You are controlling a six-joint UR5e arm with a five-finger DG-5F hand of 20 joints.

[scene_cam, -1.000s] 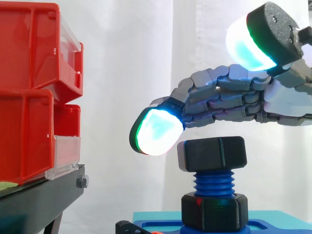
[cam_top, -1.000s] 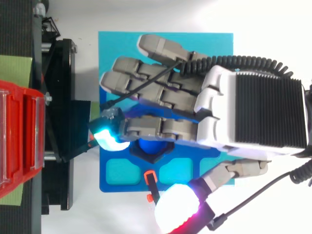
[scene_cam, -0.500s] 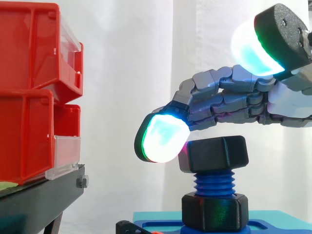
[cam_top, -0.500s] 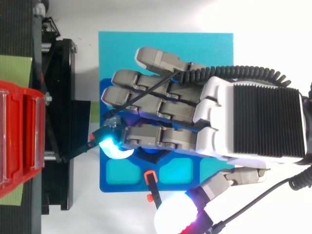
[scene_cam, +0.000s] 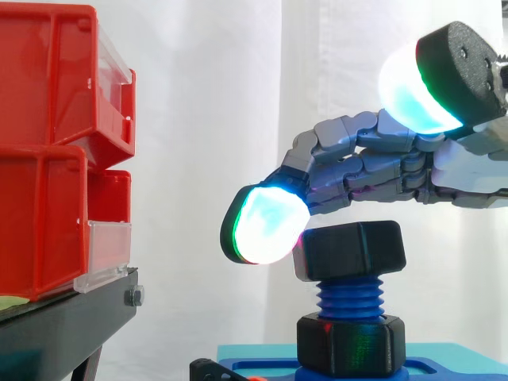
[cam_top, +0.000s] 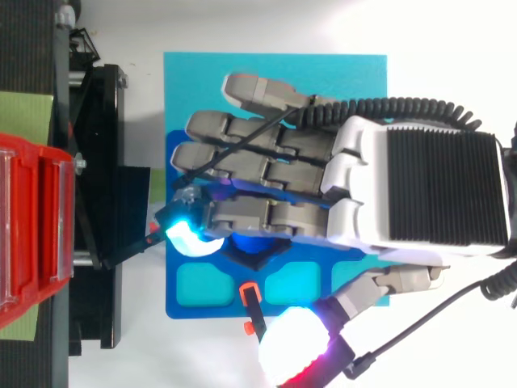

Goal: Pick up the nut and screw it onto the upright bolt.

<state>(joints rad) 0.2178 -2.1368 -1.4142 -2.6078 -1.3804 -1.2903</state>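
Note:
A black nut [scene_cam: 349, 250] sits at the top of the upright blue bolt [scene_cam: 349, 300], with a second black nut [scene_cam: 351, 345] at the bolt's foot on the blue base plate [cam_top: 194, 81]. My hand [scene_cam: 381, 171] hovers level just over the top nut, its fingers nearly straight. One glowing fingertip [scene_cam: 266, 226] hangs beside the nut's upper left corner; I cannot tell if it touches. The thumb pad [scene_cam: 413, 87] is raised well clear. From above, my hand [cam_top: 420, 190] covers most of the plate, and a bit of the bolt [cam_top: 249, 242] peeks out beneath it.
Stacked red bins [scene_cam: 55, 151] stand on a black stand [scene_cam: 63, 325] at the left, close to the plate. A small black and orange piece [cam_top: 249, 303] lies at the plate's near edge. A white curtain hangs behind.
In the side view my hand has shifted a little to the right, and the thumb pad has sunk slightly. The top nut's outline has moved a few pixels right.

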